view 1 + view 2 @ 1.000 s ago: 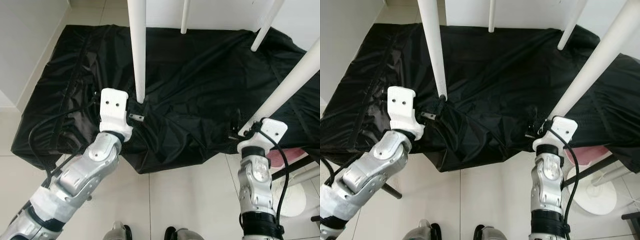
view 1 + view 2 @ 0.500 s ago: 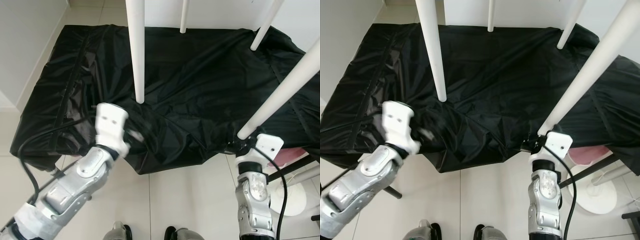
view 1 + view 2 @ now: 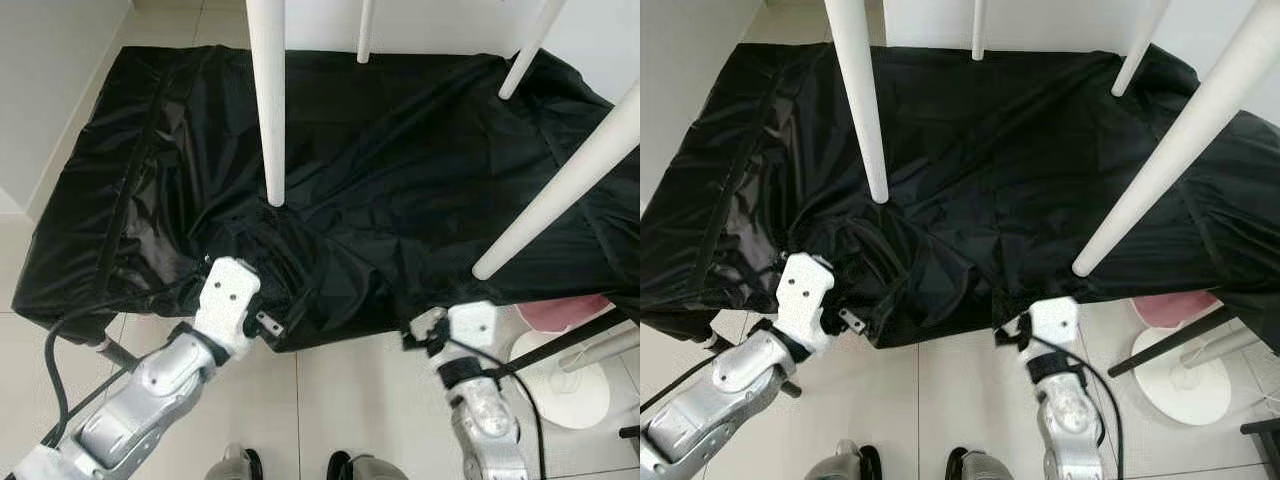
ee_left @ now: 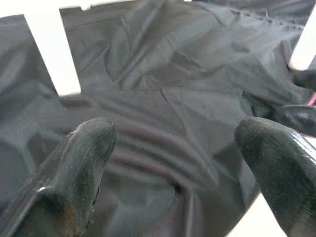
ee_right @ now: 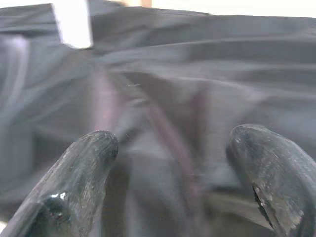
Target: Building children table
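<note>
four white table legs (image 3: pixel 268 110) stand on a black sheet (image 3: pixel 400 170) spread over a raised table top. the left end effector (image 4: pixel 173 148) hovers at the sheet's near edge around 7 o'clock, fingers (image 4: pixel 81 163) spread, pinching nothing. the right end effector (image 5: pixel 173 163) sits at 5 o'clock, fingers likewise spread and empty.

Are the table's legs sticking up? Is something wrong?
No: the white table legs point down, their free ends at the bottom, so the table stands upright. It stands on a rumpled black sheet, bunched near the front edge.
</note>
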